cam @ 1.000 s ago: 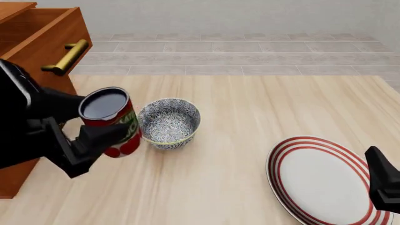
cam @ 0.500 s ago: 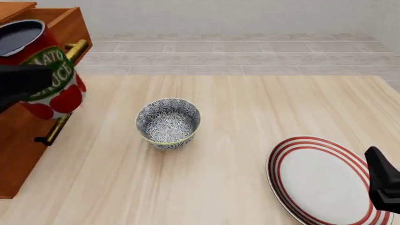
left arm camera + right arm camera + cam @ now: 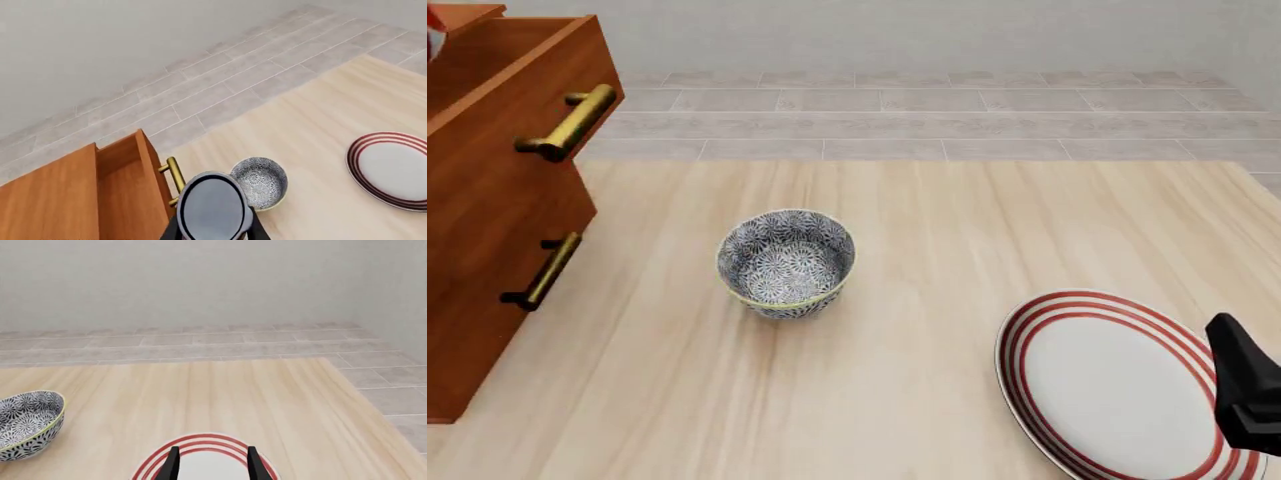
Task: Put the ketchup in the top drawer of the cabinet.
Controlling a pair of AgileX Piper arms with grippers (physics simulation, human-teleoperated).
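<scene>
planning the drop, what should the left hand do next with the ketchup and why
Probably carry the ketchup sideways over the open top drawer before lowering: in the left wrist view it sits held beside the brass handle, outside the drawer cavity.

1. The cabinet [image 3: 487, 250] stands at the tabletop's [image 3: 961, 260] left edge, reddish-brown wood.
2. Its top drawer [image 3: 514, 95] is pulled open, its brass handle [image 3: 565, 122] facing the table; the lower drawer front [image 3: 494, 300] is closed.
3. A sliver of red and white at the far upper left may be the ketchup [image 3: 433, 45]; too little shows to be sure.
4. The patterned bowl [image 3: 787, 262] sits left of the tabletop's centre.
5. The red-ringed plate [image 3: 1114, 390] lies near the front right corner.
6. The right gripper [image 3: 1244, 400] hangs dark at the plate's right rim; its jaws are open and empty.
</scene>
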